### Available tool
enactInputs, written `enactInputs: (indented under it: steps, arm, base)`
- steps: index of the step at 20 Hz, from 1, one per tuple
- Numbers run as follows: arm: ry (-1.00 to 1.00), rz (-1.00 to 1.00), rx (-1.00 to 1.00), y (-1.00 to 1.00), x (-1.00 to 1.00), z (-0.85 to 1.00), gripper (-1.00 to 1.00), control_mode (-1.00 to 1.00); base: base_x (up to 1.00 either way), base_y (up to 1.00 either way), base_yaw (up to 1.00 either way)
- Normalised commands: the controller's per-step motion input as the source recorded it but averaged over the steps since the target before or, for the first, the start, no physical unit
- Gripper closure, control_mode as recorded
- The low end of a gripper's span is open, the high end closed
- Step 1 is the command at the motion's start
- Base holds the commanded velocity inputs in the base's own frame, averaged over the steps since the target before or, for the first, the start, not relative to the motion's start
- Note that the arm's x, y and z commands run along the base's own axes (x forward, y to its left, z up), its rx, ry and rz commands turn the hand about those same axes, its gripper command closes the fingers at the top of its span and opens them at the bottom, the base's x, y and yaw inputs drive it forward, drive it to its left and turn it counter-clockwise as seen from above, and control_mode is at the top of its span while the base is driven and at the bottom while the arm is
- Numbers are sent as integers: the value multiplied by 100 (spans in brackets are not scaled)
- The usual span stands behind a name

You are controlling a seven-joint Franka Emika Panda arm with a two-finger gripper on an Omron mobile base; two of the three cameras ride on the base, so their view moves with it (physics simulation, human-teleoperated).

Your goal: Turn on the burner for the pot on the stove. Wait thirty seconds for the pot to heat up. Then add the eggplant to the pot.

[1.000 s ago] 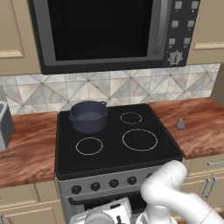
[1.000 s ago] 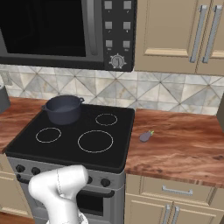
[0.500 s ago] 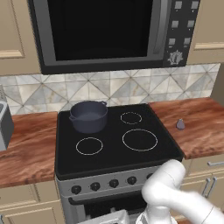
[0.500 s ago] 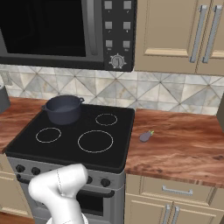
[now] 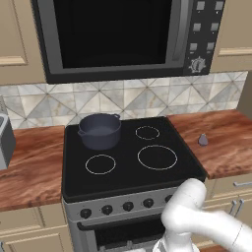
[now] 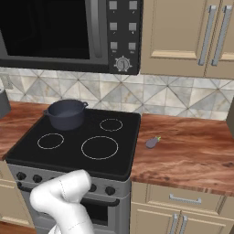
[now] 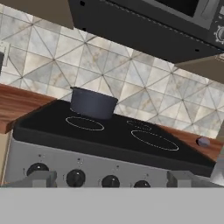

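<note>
Left base view: at the far left edge a grey appliance (image 5: pixel 6 142) is cut off by the frame, so what it is cannot be told. It stands on the wooden bench (image 5: pixel 29 167), which runs on both sides of the stove (image 5: pixel 128 162). The pot (image 5: pixel 100 130) sits on the stove's back left ring, with nothing around it; the other three white rings are bare. Above hangs the black-windowed microwave (image 5: pixel 123 34), well clear of the pot. Below the glass top, the row of black knobs (image 5: pixel 125 206) is partly covered at its right end by the white arm (image 5: pixel 197 221), which rises in front of the stove. To the right, the eggplant (image 5: pixel 202 140) lies alone on the bench, just beside the stove's right edge and well apart from the pot; it is small and its shape is hard to read.

In the hand view, the fingers (image 7: pixel 111 179) stand spread wide with nothing between them, low in front of the knob row. Here the pot (image 7: pixel 93 103) shows at the back left and the eggplant (image 7: pixel 203 141) as a blurred lump at the right edge.
</note>
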Motion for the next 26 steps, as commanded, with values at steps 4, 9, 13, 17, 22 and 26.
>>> enactInputs:
  steps: [4, 9, 13, 17, 22, 26]
  arm:
    - [-21, -1, 0, -9, 3, -21, -100, -100]
    - [-9, 0, -1, -4, 28, -20, -100, -100]
    - [-7, 0, 0, -16, 28, -17, -100, -100]
    - [-5, 0, 0, -18, 27, -14, -100, -100]
    - [-5, 0, -1, -4, 40, -18, -100, -100]
    - [-4, -1, -3, 0, 44, -17, -100, -100]
  base:
    - [0, 0, 0]
    - [0, 0, 0]
    - [0, 0, 0]
    - [0, 0, 0]
    - [0, 0, 0]
    - [0, 0, 0]
